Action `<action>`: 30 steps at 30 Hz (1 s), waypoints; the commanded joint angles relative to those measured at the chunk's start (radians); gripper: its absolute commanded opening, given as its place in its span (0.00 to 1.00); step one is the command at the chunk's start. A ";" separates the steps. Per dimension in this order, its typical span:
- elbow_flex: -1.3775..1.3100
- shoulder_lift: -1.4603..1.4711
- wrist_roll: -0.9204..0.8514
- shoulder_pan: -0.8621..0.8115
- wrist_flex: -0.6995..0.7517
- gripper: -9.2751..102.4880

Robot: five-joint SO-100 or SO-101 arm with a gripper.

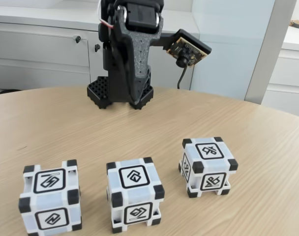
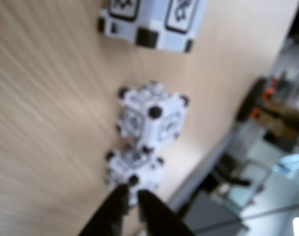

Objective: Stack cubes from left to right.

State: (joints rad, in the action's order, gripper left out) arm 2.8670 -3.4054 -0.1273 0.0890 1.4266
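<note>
Fixed view. Table [image 1: 139,128]: pale wood grain, with a curved far edge running from middle left to upper right of the frame. Arm [image 1: 132,49]: black, standing at upper centre near that far edge, with a small camera board [image 1: 189,50] sticking out to its right. Three cubes sit in a loose row across the lower half, all resting on the table, none stacked. Left cube [image 1: 51,200]: lower left corner, its base cut by the bottom edge of the frame. Middle cube [image 1: 134,194]: bottom centre, apart from both neighbours. Right cube [image 1: 207,166]: a little higher in the frame and turned at a slight angle. Bare table lies between the arm's base and the cube row, and more to the right of the right cube. White cabinets [image 1: 41,49] stand behind the table at upper left.

Wrist view, blurred. Gripper [image 2: 131,199]: dark fingers enter from the bottom centre, their tips close together with a narrow gap, holding nothing. Nearest cube [image 2: 134,172] appears just above the tips; contact cannot be told. A second cube [image 2: 152,118] sits at centre frame, and a third [image 2: 149,22] is cut by the top edge. Bare table fills the left half. The table edge runs diagonally from upper right to bottom centre, with room clutter beyond it.
</note>
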 commanded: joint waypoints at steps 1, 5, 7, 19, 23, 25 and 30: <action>-0.005 -0.008 0.009 -0.002 0.002 0.08; -0.005 -0.008 0.009 -0.002 0.002 0.08; -0.005 -0.008 0.000 -0.002 0.002 0.08; -0.207 0.341 0.017 -0.002 -0.023 0.08; -0.370 0.566 0.055 -0.003 -0.066 0.08; -0.448 0.699 0.075 -0.009 -0.075 0.08; -0.640 1.063 0.146 -0.017 -0.077 0.08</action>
State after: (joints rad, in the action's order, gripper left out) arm 2.3317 -2.5326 -0.0077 0.0813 1.3652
